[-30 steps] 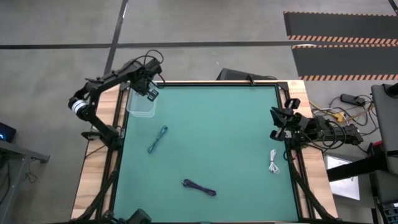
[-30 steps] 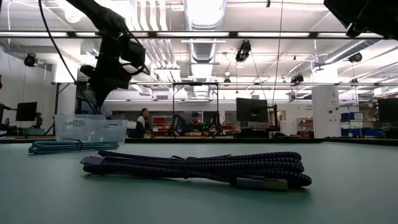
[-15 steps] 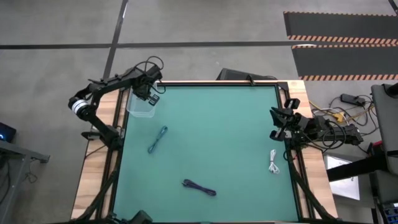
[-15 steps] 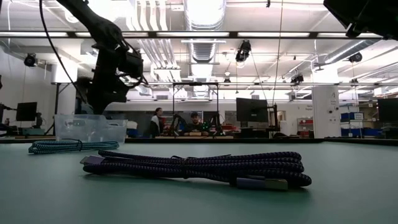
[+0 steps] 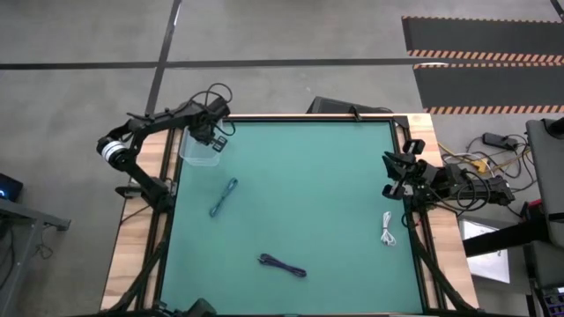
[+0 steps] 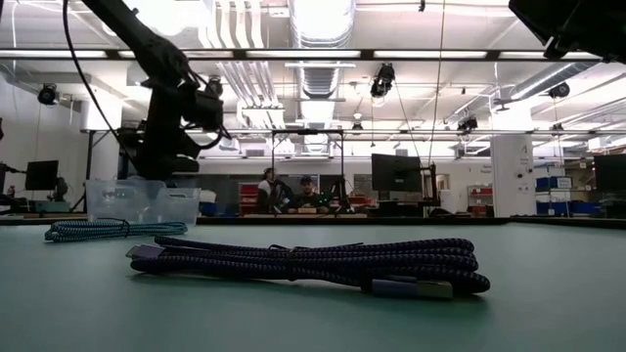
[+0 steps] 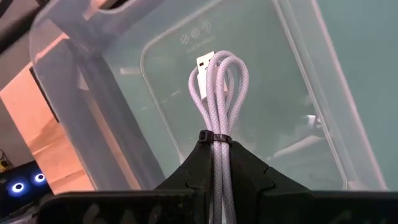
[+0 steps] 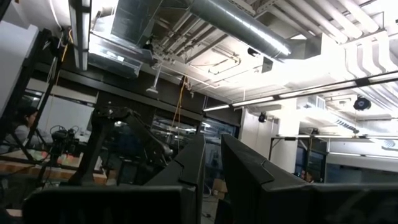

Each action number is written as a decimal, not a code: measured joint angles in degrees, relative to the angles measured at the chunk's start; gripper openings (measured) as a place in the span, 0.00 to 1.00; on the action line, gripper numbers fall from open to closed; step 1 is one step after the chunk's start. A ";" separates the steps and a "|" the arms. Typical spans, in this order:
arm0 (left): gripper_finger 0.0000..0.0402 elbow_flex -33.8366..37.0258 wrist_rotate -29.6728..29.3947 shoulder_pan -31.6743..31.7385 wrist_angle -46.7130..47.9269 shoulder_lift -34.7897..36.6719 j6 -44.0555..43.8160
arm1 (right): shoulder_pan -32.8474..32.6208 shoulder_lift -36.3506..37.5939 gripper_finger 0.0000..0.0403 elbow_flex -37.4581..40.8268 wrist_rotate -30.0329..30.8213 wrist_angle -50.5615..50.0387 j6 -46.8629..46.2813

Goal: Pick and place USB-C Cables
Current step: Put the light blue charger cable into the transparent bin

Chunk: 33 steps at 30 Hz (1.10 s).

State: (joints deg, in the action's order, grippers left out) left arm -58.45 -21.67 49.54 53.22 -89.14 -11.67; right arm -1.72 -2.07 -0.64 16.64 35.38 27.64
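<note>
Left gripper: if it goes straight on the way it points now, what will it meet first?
Probably the clear bin's floor: the left gripper, shut on the white cable, points into it. Depth is unclear.

Green-topped table (image 5: 308, 194) with a wooden border is carrying everything here. Lying right on the mat: a teal cable (image 5: 224, 196) toward the left, a dark purple cable (image 5: 282, 264) near the front, a white cable (image 5: 388, 229) by the right edge, and a clear plastic container (image 5: 199, 150) sitting at the back-left corner.
</note>
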 joint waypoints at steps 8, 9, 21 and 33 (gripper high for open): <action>0.04 0.83 0.00 0.00 -2.37 0.00 -0.08 | -0.02 0.00 0.11 0.00 0.00 -0.02 0.00; 0.04 0.83 0.01 0.00 -2.36 0.00 -0.10 | 0.00 0.00 0.11 -0.02 0.00 -0.02 0.00; 0.04 0.83 0.00 0.00 -3.55 0.00 -0.14 | -0.01 0.00 0.11 -0.01 0.00 -0.13 -0.13; 0.04 1.01 -0.03 -0.02 -5.22 0.00 -0.02 | -0.02 0.02 0.11 0.00 0.00 -0.17 -0.13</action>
State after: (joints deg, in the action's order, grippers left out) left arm -57.44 -21.70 49.52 48.00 -89.14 -11.69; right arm -1.73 -2.05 -0.64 16.64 35.21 27.51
